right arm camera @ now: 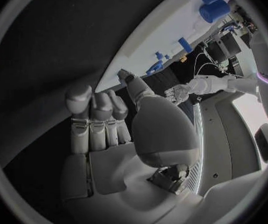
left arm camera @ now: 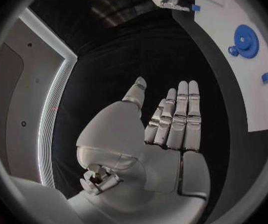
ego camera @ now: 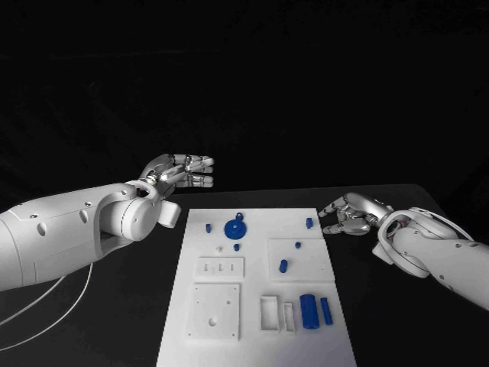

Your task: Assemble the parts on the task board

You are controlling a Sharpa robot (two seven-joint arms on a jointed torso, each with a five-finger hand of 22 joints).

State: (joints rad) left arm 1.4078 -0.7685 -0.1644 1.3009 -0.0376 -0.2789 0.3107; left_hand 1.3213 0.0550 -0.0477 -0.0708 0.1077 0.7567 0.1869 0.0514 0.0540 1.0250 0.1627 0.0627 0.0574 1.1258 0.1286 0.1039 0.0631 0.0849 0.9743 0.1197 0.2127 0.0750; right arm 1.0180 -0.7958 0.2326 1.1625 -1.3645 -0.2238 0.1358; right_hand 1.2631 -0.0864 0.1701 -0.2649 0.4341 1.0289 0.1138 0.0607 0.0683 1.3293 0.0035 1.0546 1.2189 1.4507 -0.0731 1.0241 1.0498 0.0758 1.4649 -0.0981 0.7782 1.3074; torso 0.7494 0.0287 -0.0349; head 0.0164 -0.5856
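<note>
Both hands empty: left hand (ego camera: 182,171) fingers straight off board's far-left corner, right hand (ego camera: 351,213) loosely curled beside right edge. Parts on task board (ego camera: 258,336) mid-bench; blue gear (ego camera: 236,228) far. Risk: small pegs knocked by reach.

My left robot hand (ego camera: 182,171) is up above the black tabletop (ego camera: 112,321), just past the far left corner of the white task board (ego camera: 256,336). Its fingers are a bit apart and hold nothing. My right robot hand (ego camera: 353,213) is by the board's right edge, fingers curled, holding nothing. On the board a blue gear (ego camera: 236,228) sits near the far end. Two blue cylinders (ego camera: 309,310) lie side by side near the close end.
</note>
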